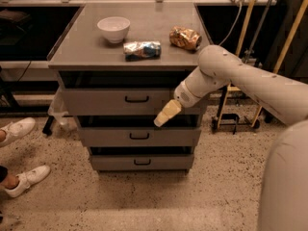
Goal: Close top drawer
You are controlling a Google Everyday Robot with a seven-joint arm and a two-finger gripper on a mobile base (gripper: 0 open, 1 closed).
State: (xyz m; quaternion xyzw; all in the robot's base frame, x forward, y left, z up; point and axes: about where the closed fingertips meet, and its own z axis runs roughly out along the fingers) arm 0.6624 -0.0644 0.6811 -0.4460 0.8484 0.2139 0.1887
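Note:
The top drawer (110,101) is a wide grey metal drawer with a small dark bar handle (137,99) at its centre. It stands pulled out a little from the cabinet, with a dark gap above it under the countertop. My gripper (163,116) hangs in front of the drawer's lower right part, pointing down and left, its tip near the drawer's bottom edge. It holds nothing that I can see.
Two shallower grey drawers (139,136) sit below. On the countertop (77,52) are a white bowl (114,29), a crumpled can (141,50) and a snack bag (185,37). A person's white shoes (19,150) are on the floor at left. Poles (243,28) stand at right.

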